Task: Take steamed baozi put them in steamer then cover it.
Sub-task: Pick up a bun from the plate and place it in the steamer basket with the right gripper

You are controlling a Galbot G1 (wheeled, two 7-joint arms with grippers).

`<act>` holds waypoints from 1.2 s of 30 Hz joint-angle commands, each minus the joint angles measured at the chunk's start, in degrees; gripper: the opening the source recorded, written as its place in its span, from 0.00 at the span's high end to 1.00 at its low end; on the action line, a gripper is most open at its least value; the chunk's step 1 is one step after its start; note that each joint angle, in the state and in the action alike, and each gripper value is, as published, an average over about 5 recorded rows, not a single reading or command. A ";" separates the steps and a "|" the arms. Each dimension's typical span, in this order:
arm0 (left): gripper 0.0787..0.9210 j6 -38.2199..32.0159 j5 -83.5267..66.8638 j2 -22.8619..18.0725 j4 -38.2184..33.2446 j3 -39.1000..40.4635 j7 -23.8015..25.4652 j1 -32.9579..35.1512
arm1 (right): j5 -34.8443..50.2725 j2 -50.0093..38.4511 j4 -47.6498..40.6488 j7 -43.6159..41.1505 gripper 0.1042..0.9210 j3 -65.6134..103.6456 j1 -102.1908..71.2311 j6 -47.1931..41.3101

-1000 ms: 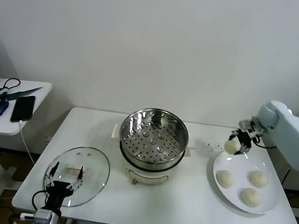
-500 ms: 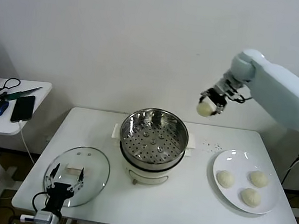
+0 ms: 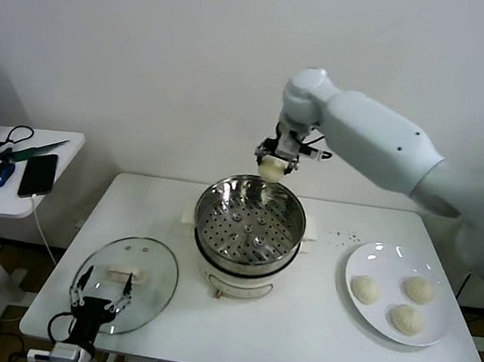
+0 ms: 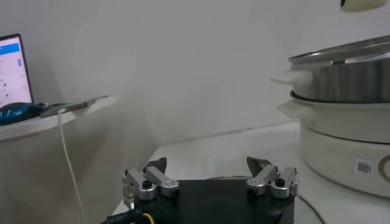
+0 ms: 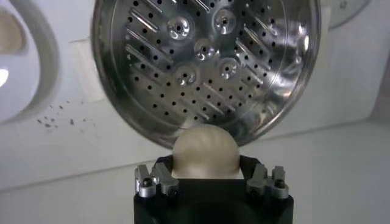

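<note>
Now the right gripper (image 3: pixel 273 162), jaws closed around one baozi (image 3: pixel 271 169), hangs above the steamer (image 3: pixel 248 226) at its 1 o'clock rim, so loading is underway and the next move calls for lowering onto the perforated tray before letting go.

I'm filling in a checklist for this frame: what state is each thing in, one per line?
steamer: uncovered, tray empty
cover: off, flat on the table beside the steamer
held baozi: in the air over the steamer's far rim
right gripper: shut on that baozi
plate: holds three baozi
left gripper: open, low at the table's near edge by the cover
laptop: screen lit
</note>
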 commanded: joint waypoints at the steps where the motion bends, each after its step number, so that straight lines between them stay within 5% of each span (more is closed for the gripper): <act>1: 0.12 -0.20 -0.27 -0.31 0.12 -0.21 -0.13 0.29 | -11.18 3.77 -0.20 1.85 0.26 1.71 -7.35 4.04; 21: 0.12 0.34 -1.16 0.15 -0.48 -0.33 -0.74 -0.20 | -12.30 4.85 -3.44 1.76 0.24 2.66 -11.25 2.80; 27: 0.12 0.30 -1.25 0.16 -0.36 -0.24 -0.76 -0.14 | -11.28 4.43 -2.94 1.80 0.16 2.51 -10.62 1.23; 36: 0.12 0.51 -2.08 0.24 -0.52 -0.01 -0.81 0.15 | -0.42 -0.71 0.01 -0.93 0.12 2.26 -3.44 2.61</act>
